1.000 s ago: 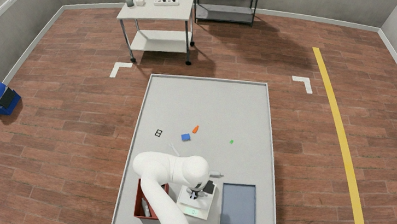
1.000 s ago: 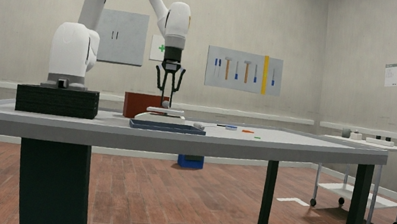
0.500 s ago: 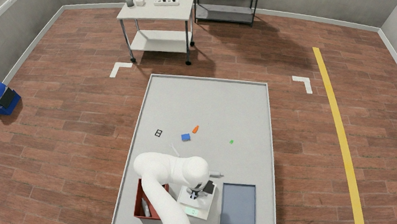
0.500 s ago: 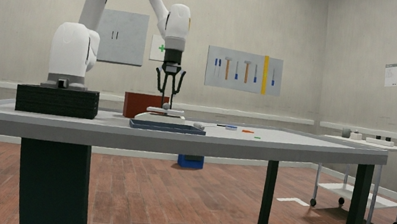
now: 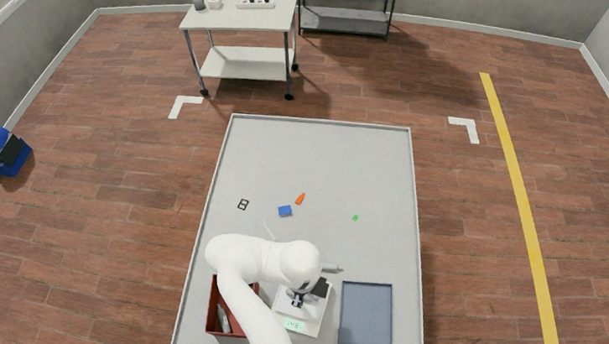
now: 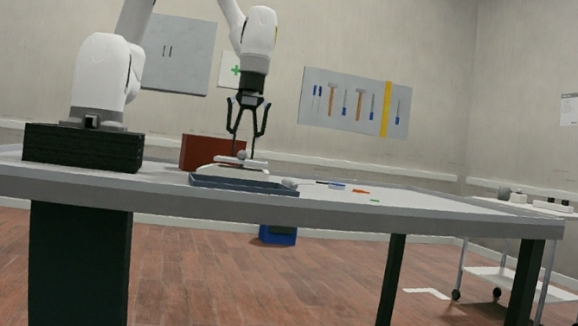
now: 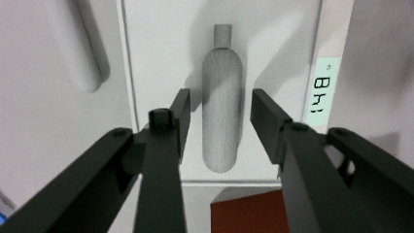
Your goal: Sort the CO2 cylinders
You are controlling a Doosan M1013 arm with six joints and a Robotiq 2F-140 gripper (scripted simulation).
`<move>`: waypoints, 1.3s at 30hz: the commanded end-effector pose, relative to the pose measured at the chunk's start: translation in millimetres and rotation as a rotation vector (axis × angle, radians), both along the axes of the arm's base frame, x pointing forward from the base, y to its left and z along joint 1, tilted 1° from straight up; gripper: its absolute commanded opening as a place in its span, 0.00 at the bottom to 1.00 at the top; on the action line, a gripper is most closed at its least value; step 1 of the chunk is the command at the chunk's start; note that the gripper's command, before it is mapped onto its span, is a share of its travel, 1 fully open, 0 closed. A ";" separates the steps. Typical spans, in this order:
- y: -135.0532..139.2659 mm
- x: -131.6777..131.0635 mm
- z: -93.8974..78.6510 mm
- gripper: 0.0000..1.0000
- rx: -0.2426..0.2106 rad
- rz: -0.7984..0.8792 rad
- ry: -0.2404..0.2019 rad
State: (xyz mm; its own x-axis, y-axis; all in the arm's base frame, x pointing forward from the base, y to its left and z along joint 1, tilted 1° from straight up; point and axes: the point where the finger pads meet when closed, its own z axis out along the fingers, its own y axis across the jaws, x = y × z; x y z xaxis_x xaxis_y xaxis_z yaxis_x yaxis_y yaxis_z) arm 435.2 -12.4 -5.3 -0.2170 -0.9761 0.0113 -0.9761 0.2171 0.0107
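Observation:
A grey CO2 cylinder [image 7: 222, 112] [image 6: 241, 155] lies flat on the white scale [image 5: 310, 315] [image 6: 232, 171] [image 7: 155, 49]. The scale's green display [image 5: 294, 324] [image 7: 321, 92] is lit. My gripper [image 7: 221, 105] [image 5: 297, 299] [image 6: 243, 145] is open and straddles the cylinder, with a gap on each side. A second cylinder [image 5: 331, 267] [image 6: 288, 182] [image 7: 78, 44] lies on the table beyond the scale. A third cylinder [image 5: 222, 318] lies in the red scrap bin [image 5: 212, 306] [image 6: 203, 152] [image 7: 243, 216]. The blue-grey tray [image 5: 365, 316] [image 6: 242, 184] stands right of the scale.
A blue block [image 5: 285, 211], an orange piece [image 5: 299, 198], a green piece [image 5: 354, 217], a black frame [image 5: 242, 204] and a white tool [image 5: 267, 229] lie mid-table. The arm's black base [image 6: 82, 144] stands at the near end. A white cart [image 5: 242, 18] stands beyond the table.

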 end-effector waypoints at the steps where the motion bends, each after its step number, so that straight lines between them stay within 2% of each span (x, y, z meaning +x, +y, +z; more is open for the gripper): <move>1: -1.3 1.5 -1.3 0.40 -0.002 -0.004 -0.006; 26: -1.4 1.8 -0.8 0.40 -0.003 -0.004 -0.006; 34: -0.9 3.2 21.8 0.40 -0.002 -0.004 -0.006; 36: -0.9 3.2 21.8 0.40 -0.002 -0.004 -0.006; 39: -0.3 3.3 38.3 0.40 -0.001 -0.004 -0.006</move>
